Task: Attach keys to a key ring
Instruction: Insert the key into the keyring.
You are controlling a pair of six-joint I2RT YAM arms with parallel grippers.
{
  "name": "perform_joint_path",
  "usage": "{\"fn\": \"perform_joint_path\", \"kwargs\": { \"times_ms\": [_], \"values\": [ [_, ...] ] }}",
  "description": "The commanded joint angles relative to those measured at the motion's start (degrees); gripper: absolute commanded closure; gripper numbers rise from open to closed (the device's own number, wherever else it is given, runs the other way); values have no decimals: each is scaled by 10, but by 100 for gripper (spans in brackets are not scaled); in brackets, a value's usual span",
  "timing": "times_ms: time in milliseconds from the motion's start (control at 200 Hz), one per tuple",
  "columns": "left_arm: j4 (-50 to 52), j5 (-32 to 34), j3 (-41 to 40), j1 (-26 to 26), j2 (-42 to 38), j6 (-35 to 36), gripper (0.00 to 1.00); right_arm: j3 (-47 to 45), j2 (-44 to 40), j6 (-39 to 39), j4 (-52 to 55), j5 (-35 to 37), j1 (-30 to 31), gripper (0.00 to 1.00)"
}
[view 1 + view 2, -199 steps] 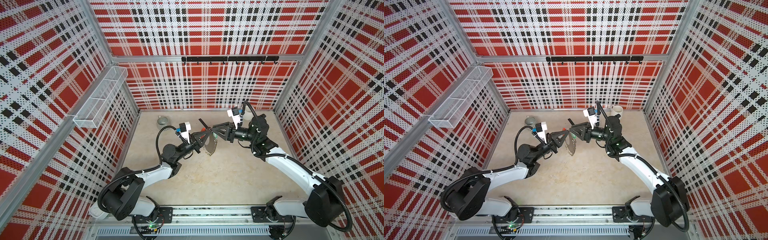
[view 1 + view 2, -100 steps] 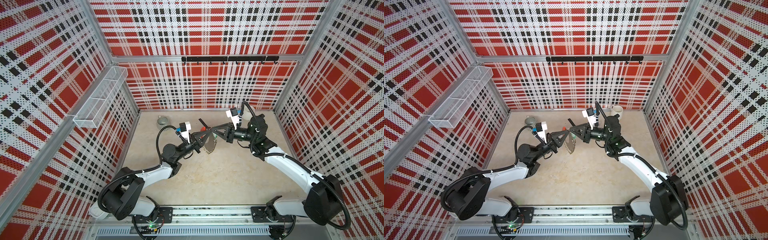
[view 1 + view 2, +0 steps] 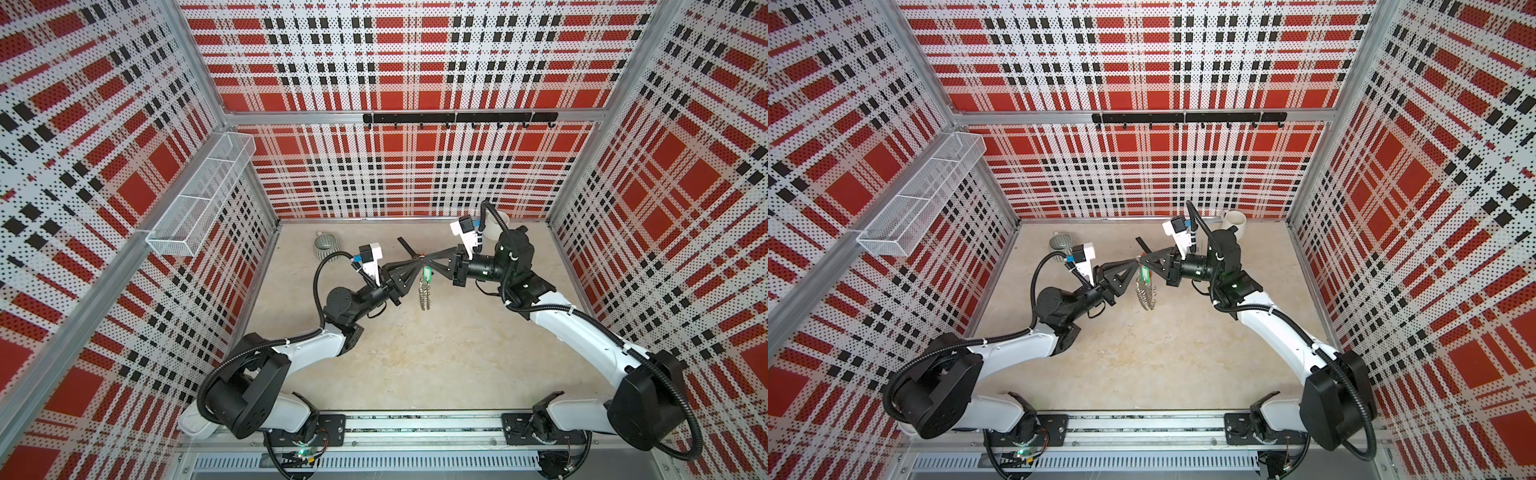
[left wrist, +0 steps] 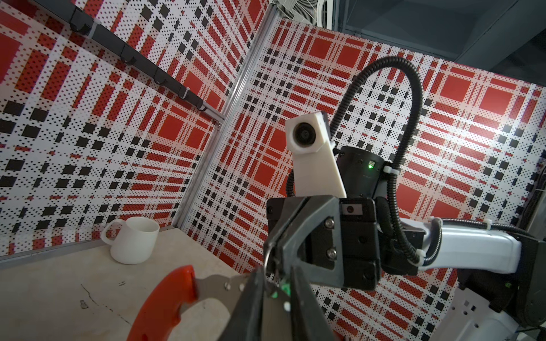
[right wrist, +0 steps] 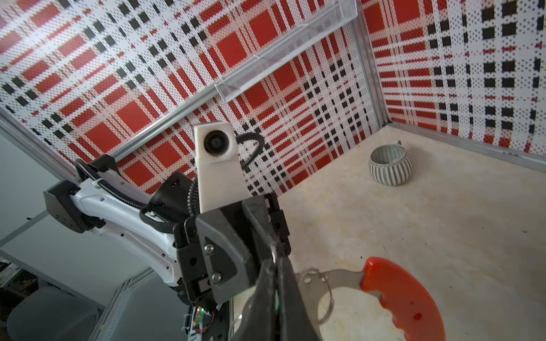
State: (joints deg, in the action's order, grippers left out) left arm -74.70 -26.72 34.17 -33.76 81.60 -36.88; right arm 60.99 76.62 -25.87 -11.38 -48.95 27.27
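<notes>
Just below right claw (image 3: 425,261), key ring (image 3: 423,294)

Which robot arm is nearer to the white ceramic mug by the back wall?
The right arm: its wrist sits just in front of the white ceramic mug. The left arm reaches in from the opposite side, nearer the grey ribbed pot.
</notes>
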Motion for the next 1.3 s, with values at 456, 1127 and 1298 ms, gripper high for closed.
{"fn": "perform_joint_path", "kwargs": {
  "times_ms": [456, 1127, 1298],
  "values": [
    [478, -66, 83, 60, -115, 491, 73, 98, 8, 393, 259, 311, 72, 100],
    [606, -133, 175, 74, -81, 521, 72, 69, -24, 352, 218, 226, 78, 100],
    [605, -133, 181, 74, -81, 523, 72, 78, -17, 348, 225, 212, 79, 100]
  ]
}}
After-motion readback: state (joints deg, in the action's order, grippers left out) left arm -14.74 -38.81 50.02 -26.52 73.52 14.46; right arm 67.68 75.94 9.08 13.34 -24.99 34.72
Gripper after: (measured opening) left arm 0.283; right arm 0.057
